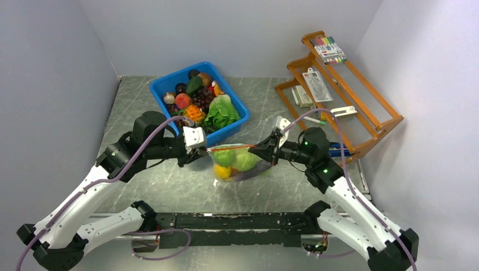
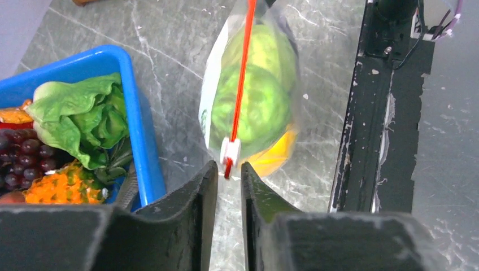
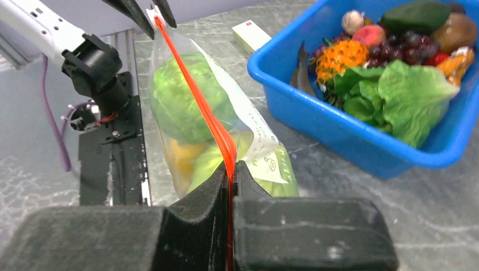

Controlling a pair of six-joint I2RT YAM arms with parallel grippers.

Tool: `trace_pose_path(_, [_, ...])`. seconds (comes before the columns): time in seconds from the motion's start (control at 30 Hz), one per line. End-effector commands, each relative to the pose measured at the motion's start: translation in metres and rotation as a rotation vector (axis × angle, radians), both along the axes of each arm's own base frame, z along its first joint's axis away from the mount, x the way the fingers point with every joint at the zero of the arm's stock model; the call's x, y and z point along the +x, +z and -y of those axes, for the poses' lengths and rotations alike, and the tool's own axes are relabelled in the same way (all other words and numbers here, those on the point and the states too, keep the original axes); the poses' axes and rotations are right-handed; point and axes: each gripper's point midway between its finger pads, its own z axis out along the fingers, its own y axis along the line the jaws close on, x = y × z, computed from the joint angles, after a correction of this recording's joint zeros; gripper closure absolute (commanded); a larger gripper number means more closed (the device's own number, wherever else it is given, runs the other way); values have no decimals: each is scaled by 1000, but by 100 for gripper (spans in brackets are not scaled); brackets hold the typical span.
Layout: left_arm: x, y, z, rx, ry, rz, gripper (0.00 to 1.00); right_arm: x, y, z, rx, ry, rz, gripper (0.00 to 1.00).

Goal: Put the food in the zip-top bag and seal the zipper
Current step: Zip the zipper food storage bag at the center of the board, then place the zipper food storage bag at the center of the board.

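Note:
The clear zip-top bag (image 1: pixel 240 164) hangs between my two grippers over the table, with green cabbage-like balls (image 2: pixel 248 107) and a yellow piece (image 2: pixel 277 155) inside. Its red-orange zipper (image 1: pixel 234 147) is stretched straight between the grippers. My right gripper (image 3: pixel 230 167) is shut on the zipper's right end (image 3: pixel 217 130). My left gripper (image 2: pixel 229 169) is narrowly open at the other end. The white slider (image 2: pixel 230 151) sits just beyond its fingertips, with table showing through the gap. More food fills the blue bin (image 1: pixel 175 75): lettuce, grapes, a peach, an eggplant.
The blue bin (image 2: pixel 135 113) stands just behind the bag, to the left. A wooden rack (image 1: pixel 361 96) with markers and cards stands at the right rear. A black base rail (image 1: pixel 237 221) runs along the near edge. A small white box (image 3: pixel 251 35) lies by the bin.

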Motion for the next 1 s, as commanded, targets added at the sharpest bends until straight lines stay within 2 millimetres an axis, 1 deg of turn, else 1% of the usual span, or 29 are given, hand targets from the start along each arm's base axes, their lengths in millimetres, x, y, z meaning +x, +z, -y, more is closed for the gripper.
trace_pose_path(0.0, [1,4,5,-57,12,-5,72,-18,4,12,42,-44,-202,100])
trace_pose_path(0.07, [1,10,8,-82,3,-3,58,-24,3,12,55,-35,-253,100])
trace_pose_path(0.1, [0,13,10,-93,-6,0,53,-26,0,12,54,-33,-280,100])
trace_pose_path(0.13, [0,14,11,-102,-9,3,44,-27,-4,12,51,-32,-310,100])
trace_pose_path(0.17, [1,17,11,-109,-3,10,38,-29,-9,11,44,-30,-338,100])
trace_pose_path(0.2, [3,18,10,-110,10,16,33,-30,-15,11,34,-27,-366,100])
trace_pose_path(0.33, [11,24,3,-119,73,59,23,-29,-37,9,-3,-36,-477,100])
trace_pose_path(0.37, [13,25,0,-121,94,71,18,-28,-40,8,-8,-43,-501,100])
trace_pose_path(0.43, [18,30,-6,-130,142,99,3,-27,-43,8,-17,-51,-531,100])
trace_pose_path(0.47, [22,33,-11,-135,177,111,0,-27,-44,7,-19,-55,-543,100])
trace_pose_path(0.53, [24,36,-17,-145,216,133,0,-23,-51,8,-33,-81,-580,100])
trace_pose_path(0.67, [22,40,-25,-174,249,159,0,-1,-78,18,-116,-225,-615,100])
trace_pose_path(0.73, [22,38,-25,-185,253,160,0,15,-91,28,-168,-332,-604,100])
trace_pose_path(0.83, [21,38,-25,-200,254,159,0,43,-111,54,-249,-544,-581,100])
trace_pose_path(0.9, [20,32,-25,-188,252,151,0,53,-125,68,-295,-634,-588,100])
trace_pose_path(0.93, [20,27,-27,-174,256,145,0,55,-133,70,-318,-643,-599,100])
trace_pose_path(0.97, [21,24,-28,-163,265,144,0,61,-139,79,-328,-683,-613,100])
